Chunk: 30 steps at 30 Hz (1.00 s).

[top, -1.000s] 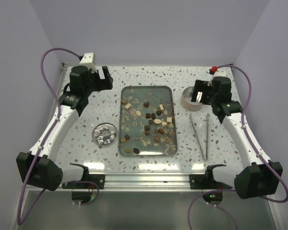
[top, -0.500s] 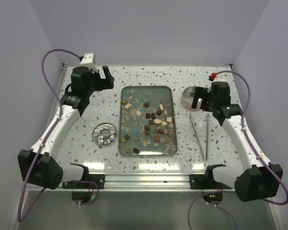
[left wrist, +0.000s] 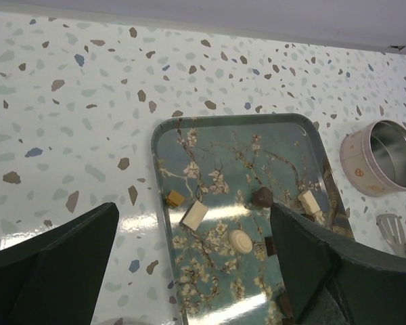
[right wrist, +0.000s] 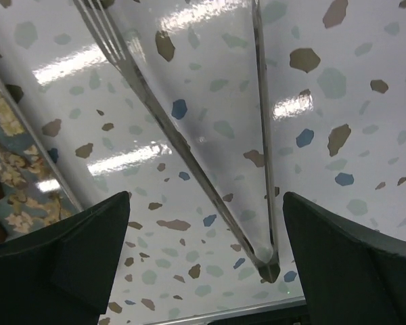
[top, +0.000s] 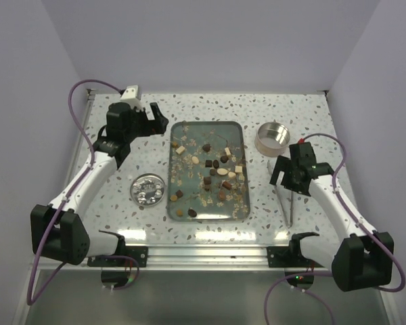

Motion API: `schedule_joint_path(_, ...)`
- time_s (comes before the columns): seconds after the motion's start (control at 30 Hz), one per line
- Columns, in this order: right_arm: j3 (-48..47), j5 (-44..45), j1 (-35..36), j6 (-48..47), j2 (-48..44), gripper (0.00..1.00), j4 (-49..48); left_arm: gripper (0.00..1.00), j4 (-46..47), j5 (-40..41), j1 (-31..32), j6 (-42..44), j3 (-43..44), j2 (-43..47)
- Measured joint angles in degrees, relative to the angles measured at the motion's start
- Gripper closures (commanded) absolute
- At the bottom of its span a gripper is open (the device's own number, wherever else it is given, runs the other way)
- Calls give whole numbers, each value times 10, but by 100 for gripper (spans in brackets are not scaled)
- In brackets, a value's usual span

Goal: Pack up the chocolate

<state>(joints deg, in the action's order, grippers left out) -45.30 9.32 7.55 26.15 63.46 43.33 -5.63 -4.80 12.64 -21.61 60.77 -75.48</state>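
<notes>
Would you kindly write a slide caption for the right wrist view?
Open right tool hovers over metal tongs lying on the speckled table, floral tray at left.

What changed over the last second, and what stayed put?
The right gripper drew back from over the tin toward the near edge and now hangs open above the tongs. The left gripper edged toward the tray, open, empty. The chocolates, tray, tin and tongs stayed put.

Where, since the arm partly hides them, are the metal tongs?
In the top view the tongs lie right of the tray, just nearer than the round tin, under the open right claw.
</notes>
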Motion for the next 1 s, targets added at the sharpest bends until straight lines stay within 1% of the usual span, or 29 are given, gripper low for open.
schedule_joint_path(0.17, 26, 23, 0, 18, 36, 1, -2, 0, 2, -10, 0, -3, -26, 17)
schedule_joint_path(0.47, 32, 51, 0, 32, 90, 3, -24, 0, 0, -10, 0, -1, -27, 58)
schedule_joint_path(0.8, 35, 46, 0, 40, 123, 4, -51, 0, 0, -10, 0, 2, -28, 58)
schedule_joint_path(1.0, 57, 20, 0, 49, 147, 5, -82, 0, 0, -10, 0, 2, -32, 58)
